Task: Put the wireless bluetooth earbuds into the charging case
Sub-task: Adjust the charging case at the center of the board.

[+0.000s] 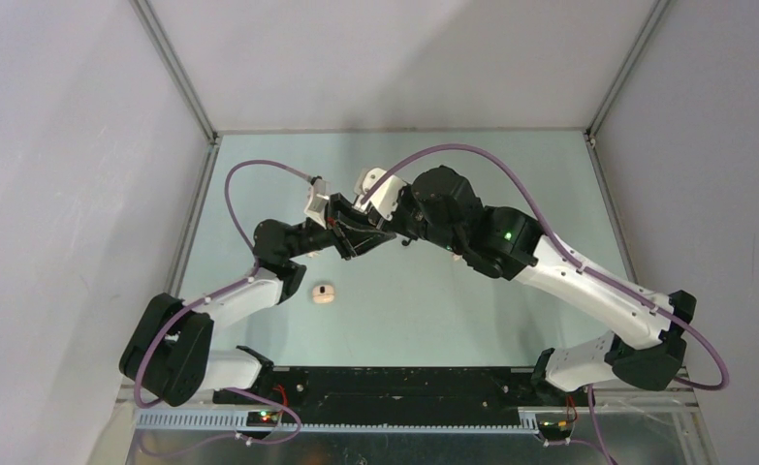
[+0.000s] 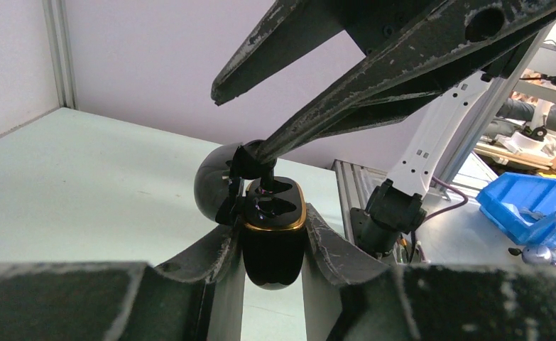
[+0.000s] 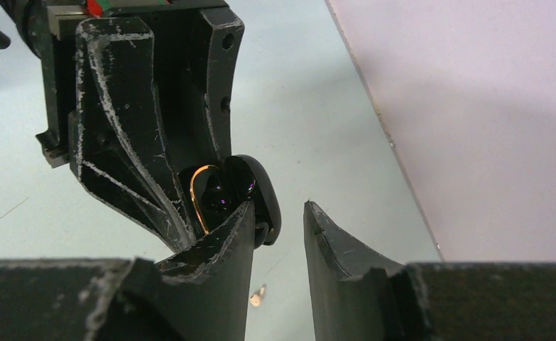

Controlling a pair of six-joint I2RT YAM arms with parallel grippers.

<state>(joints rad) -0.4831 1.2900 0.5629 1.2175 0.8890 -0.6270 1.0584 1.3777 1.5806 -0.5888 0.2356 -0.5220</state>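
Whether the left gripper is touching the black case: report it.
Touching. The left wrist view shows the left gripper clamped on the black gold-rimmed charging case, both fingers pressed against its sides.

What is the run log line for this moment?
left gripper: shut on charging case, lid open | right gripper: open, one finger against case

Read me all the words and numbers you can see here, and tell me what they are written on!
None: no word, number or sign can be read in any of these pictures.
The shiny black case with the gold rim shows no brand.
The blue bin in the background shows no label that can be read.
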